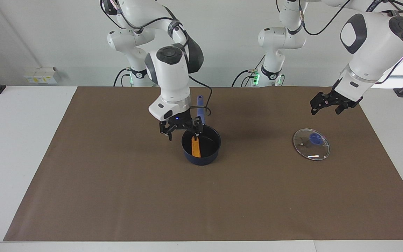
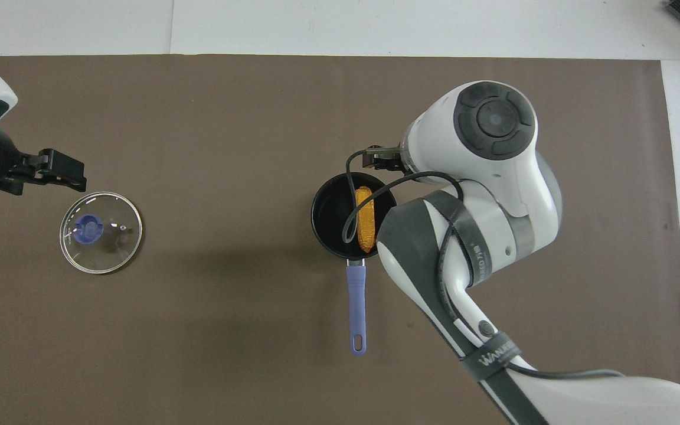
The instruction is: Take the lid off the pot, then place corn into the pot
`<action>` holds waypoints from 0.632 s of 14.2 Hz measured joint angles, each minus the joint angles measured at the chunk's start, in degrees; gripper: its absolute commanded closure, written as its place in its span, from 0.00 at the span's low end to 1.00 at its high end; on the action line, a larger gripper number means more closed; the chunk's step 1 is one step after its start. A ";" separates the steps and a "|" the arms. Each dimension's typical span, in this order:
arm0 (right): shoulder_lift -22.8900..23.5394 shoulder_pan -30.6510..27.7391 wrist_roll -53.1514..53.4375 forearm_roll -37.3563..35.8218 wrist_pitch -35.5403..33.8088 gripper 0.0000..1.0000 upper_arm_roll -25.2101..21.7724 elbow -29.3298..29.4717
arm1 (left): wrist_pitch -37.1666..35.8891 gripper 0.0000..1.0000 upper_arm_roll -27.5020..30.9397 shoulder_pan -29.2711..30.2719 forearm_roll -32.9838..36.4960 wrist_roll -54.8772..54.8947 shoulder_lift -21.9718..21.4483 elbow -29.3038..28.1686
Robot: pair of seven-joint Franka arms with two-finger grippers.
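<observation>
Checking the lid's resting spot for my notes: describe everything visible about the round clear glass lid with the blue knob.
The round clear glass lid has a thin metal rim and a blue knob at its centre, facing up. It lies flat on the brown table cover, toward the left arm's end of the table, well apart from the dark blue saucepan. Nothing touches it; the open left gripper hangs above the cover beside it.

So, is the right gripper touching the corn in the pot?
Apart. In the facing view the right gripper hangs open above the rim of the pot, while the corn lies on the pot's floor, with dark pot wall showing between them.
</observation>
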 measured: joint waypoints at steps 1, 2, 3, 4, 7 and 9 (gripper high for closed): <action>-1.25 -1.15 -0.70 -0.76 -1.09 0.00 -0.02 -0.02 | -0.11 0.00 0.04 0.00 0.00 0.21 -0.06 0.08; -2.40 -2.19 -0.85 -1.20 -1.79 0.00 -0.03 -0.04 | -0.44 0.00 0.19 0.02 0.00 0.30 -0.11 0.22; -3.55 -3.20 -1.15 -1.38 -2.56 0.00 -0.06 -0.03 | -1.17 0.00 0.42 0.03 0.00 0.37 -0.15 0.37; -4.87 -4.26 -2.08 -1.45 -3.67 0.00 -0.06 -0.02 | -2.09 0.00 0.63 0.06 0.00 0.50 -0.20 0.43; -9.30 -7.52 -6.72 -1.50 -8.07 0.00 -0.10 0.02 | -4.06 0.00 0.77 0.09 0.00 0.61 -0.43 1.50; -12.21 -9.28 -9.18 -1.50 -11.78 0.00 -0.11 -0.01 | -5.87 0.00 0.77 0.09 0.00 0.61 -0.72 3.14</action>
